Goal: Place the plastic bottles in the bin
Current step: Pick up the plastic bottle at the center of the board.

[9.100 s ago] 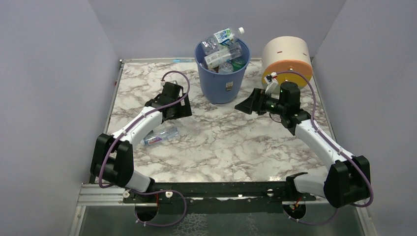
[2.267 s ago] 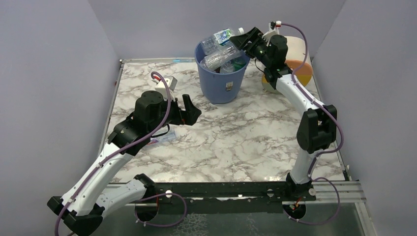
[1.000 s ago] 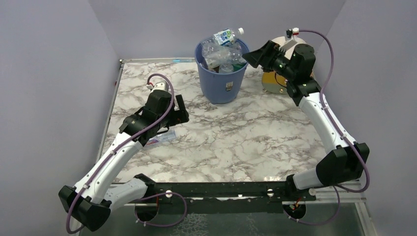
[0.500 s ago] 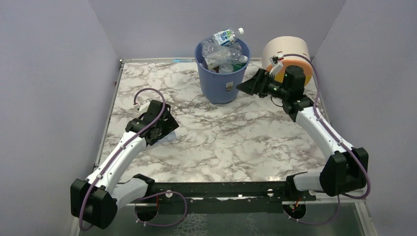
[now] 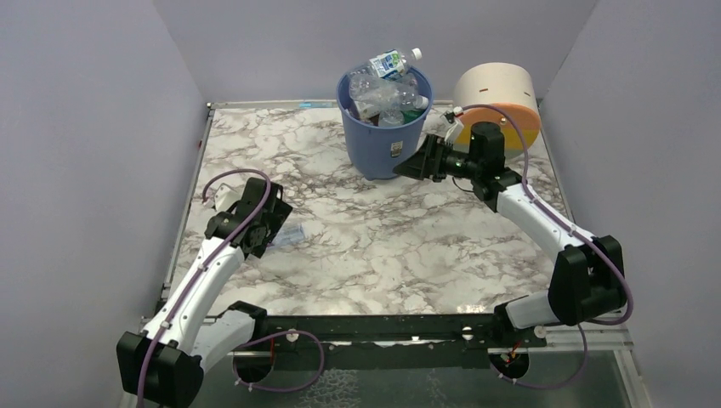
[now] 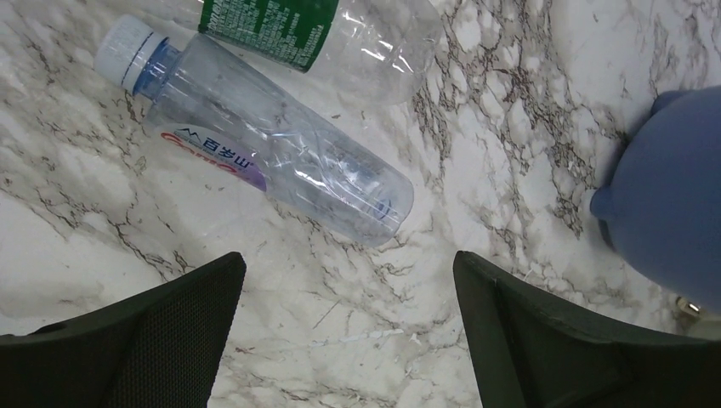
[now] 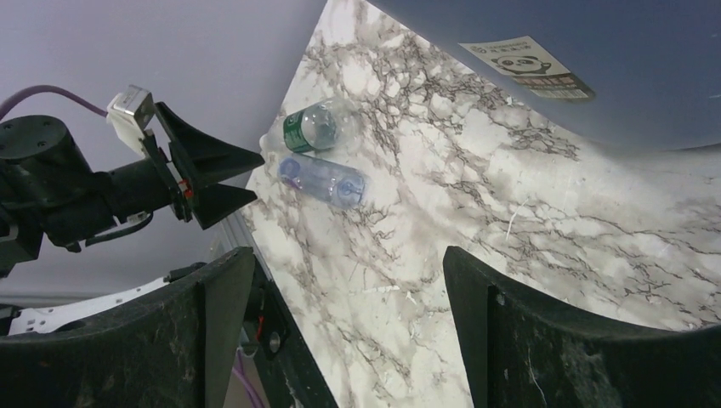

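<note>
While the bin [image 5: 384, 144] at the table's [image 5: 408, 246] far edge stands heaped with plastic bottles [image 5: 387, 92], a blue-labelled bottle [image 5: 393, 61] poking above its rim, a white-capped bottle [image 6: 272, 153] and a green-labelled bottle [image 6: 340, 30] lie just beside each other near the left edge. Over them hangs the left gripper [image 6: 344, 268], jaws spread and empty; the right gripper [image 5: 412, 166], likewise spread and empty, is near the bin's wall.

Overhead camera looks down; wrist cameras share two bottles [image 6: 272, 161].
</note>
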You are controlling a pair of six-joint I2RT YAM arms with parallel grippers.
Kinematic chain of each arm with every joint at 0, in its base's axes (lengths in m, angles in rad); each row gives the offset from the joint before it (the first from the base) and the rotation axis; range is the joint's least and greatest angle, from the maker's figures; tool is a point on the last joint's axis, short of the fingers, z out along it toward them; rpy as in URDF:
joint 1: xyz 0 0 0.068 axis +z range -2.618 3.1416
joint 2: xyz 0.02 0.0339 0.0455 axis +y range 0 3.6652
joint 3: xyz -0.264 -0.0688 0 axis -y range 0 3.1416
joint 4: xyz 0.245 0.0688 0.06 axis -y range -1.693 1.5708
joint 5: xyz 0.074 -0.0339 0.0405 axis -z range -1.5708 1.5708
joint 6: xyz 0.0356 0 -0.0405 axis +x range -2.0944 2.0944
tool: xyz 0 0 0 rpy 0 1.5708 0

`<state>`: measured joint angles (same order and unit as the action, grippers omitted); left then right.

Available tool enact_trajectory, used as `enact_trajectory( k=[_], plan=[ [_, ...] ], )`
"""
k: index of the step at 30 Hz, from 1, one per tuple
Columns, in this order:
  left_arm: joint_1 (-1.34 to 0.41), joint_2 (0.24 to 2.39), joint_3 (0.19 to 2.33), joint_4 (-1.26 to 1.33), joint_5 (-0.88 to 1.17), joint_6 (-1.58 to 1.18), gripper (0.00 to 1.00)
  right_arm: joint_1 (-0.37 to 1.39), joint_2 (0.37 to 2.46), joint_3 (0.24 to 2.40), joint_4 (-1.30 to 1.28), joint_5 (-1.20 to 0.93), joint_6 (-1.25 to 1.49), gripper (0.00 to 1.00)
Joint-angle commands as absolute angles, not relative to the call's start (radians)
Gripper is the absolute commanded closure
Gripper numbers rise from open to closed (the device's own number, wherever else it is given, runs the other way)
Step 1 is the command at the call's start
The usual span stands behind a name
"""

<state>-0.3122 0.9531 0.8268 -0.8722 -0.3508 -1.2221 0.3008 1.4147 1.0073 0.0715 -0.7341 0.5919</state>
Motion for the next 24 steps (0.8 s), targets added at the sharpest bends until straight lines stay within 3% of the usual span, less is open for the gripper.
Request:
enact_trajectory(
  k=[1,10,24],
  plan=[
    [-0.295,0.977,0.812,-0.932,-0.4,-1.401,0.01,0.304,1.434,0.993,0.122,-0.785,0.575,0.15],
    [-0.264,0.976,0.759,-0.912,-0.485,-1.508,0.01,0.31,1.457,0.96,0.16,-0.802,0.599,0.15],
    [-0.236,1.1,0.698,-0.826,-0.45,-1.527,0.05,0.319,1.46,0.927,0.182,-0.806,0.61,0.15]
  ],
)
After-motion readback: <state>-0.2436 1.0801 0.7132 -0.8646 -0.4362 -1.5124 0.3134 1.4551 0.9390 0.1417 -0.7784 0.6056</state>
